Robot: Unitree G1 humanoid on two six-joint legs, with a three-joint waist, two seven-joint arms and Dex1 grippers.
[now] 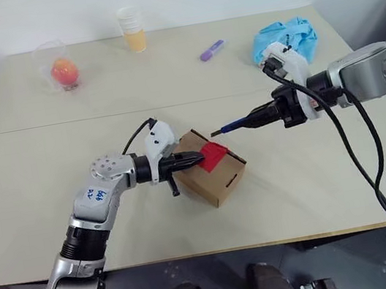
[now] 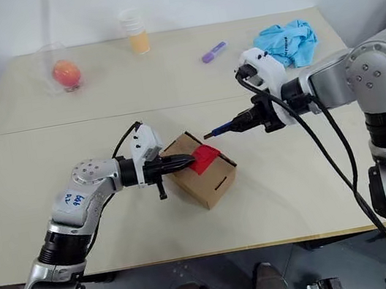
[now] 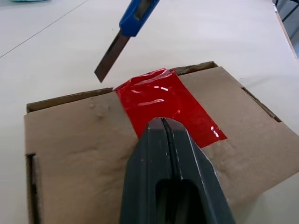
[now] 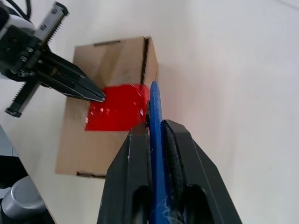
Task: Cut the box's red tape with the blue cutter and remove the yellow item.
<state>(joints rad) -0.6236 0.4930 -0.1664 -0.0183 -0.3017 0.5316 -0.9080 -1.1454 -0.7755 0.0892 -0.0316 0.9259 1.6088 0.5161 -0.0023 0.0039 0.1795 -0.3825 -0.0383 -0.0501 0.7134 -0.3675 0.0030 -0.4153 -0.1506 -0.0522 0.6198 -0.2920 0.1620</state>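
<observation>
The counter (image 1: 56, 212) is pale, with a seam running across it behind the arms. Near its front middle sits the box (image 1: 217, 177), turned cornerwise, flaps down, slot cutouts showing in its sides. The red tape (image 1: 214, 156) lies across the flap seam on top, wrinkled and glossy, with its far edge at the box's far rim.

The left gripper (image 1: 200, 159) reaches in level from the left. Its jaws are pressed fully together with nothing between them, and their tips rest on the near edge of the tape, on top of the box.

The right gripper (image 1: 254, 118) comes in from the right, pointing down and to the left. Its jaws are closed on the cutter (image 1: 236, 125), clamping the blue handle between the two fingers (image 4: 182, 154). The bare blade sticks out past the handle and hangs in the air just above the far edge of the box, beside the tape's far end; it is not touching the tape or the cardboard.

At the back of the counter, well apart from the box, are a blue cloth (image 1: 285, 38), a fruit in clear plastic (image 1: 63, 71), a cup of orange liquid (image 1: 132, 30) and a purple marker (image 1: 211, 50).
</observation>
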